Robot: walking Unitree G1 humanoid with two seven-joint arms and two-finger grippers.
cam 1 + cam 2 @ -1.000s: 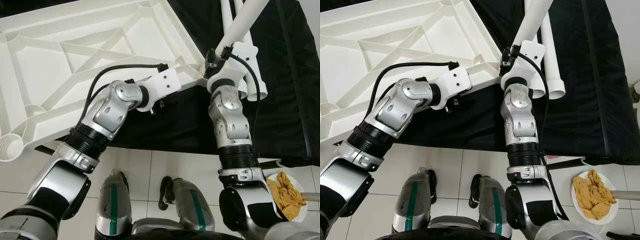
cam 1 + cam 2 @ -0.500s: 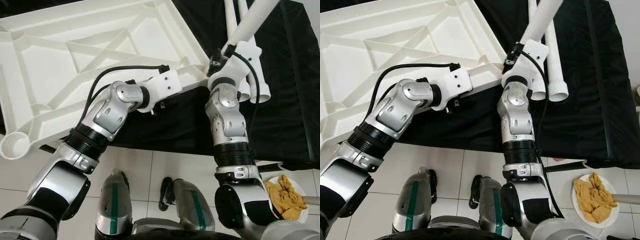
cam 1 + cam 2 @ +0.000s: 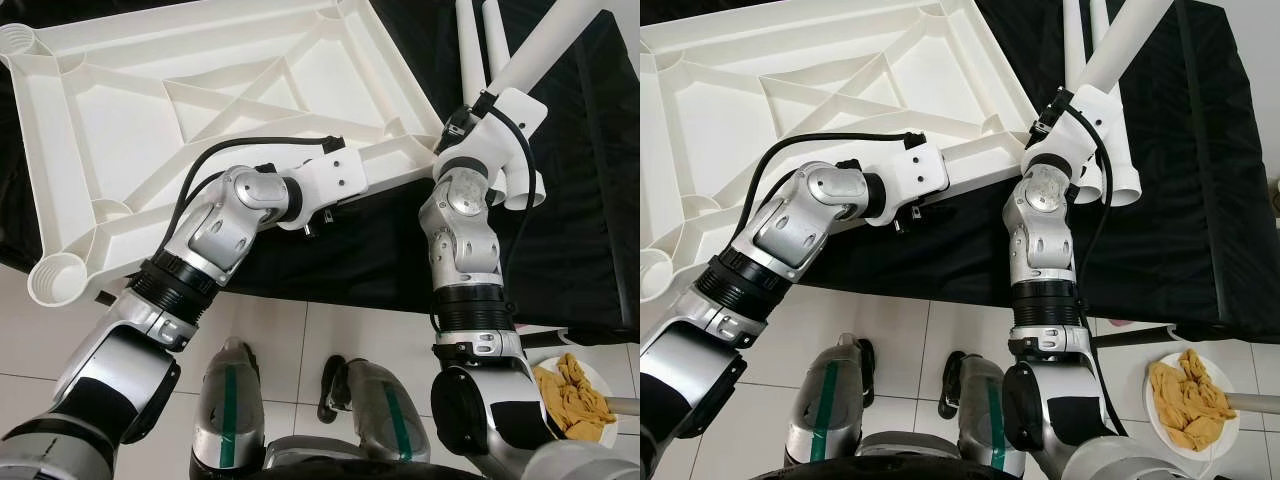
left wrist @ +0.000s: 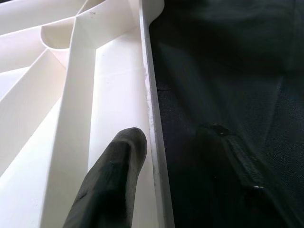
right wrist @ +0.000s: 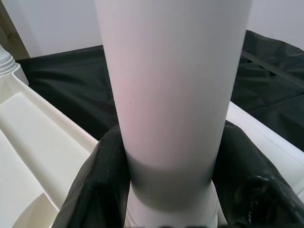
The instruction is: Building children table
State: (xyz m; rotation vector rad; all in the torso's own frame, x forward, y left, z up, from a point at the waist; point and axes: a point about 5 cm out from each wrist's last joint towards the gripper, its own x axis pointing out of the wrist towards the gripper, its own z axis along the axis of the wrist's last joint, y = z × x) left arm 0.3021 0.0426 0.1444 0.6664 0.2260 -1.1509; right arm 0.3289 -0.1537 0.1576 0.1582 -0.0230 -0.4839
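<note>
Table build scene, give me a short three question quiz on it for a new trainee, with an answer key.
1. True or false: the right gripper is shut on a white table leg.
2. The left gripper straddles which part of the upside-down white tabletop: A, a corner socket; B, its edge wall; C, a middle rib?
3. What lies on the white plate on the floor?

Key: 1 true. 2 B. 3 a crumpled yellow cloth.

upturned tabletop (ribbed) | black cloth | white leg raised
</note>
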